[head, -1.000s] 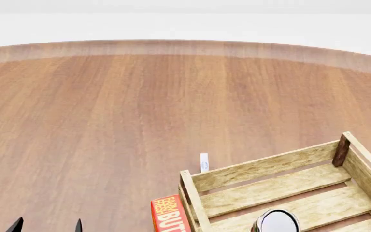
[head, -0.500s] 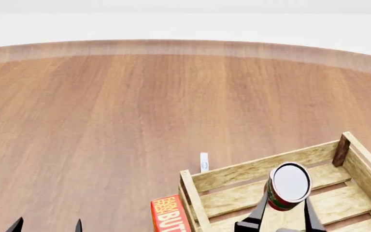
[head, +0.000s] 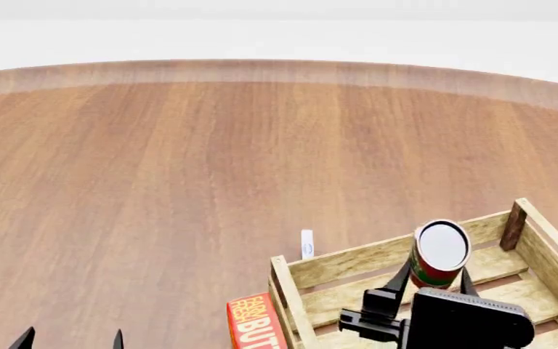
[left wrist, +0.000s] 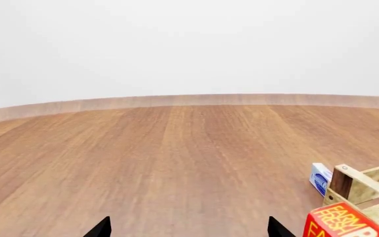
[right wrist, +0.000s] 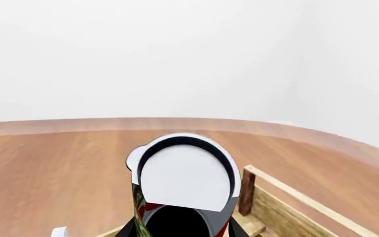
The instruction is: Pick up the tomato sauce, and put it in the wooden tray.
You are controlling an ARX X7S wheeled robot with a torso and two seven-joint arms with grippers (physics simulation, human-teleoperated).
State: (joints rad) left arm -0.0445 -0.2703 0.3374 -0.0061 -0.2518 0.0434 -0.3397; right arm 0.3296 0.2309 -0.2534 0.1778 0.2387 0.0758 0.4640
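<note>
Table (head: 163, 167): broad brown wood surface. Wooden tray (head: 357, 263): stands at its near right. Right gripper (head: 432, 280): clamped on the tomato sauce (head: 440, 254), which is held above the tray's interior, silver top facing the head camera. Red carton (head: 253, 323): just beside the tray's left wall. Left gripper (left wrist: 188, 228): fingertips spread apart, holding nothing. Small white-blue item (head: 306, 243): upright beyond the tray.

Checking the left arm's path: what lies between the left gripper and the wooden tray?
In the head view, a red butter box stands against the wooden tray on the side nearer the left gripper. Bare table otherwise.
</note>
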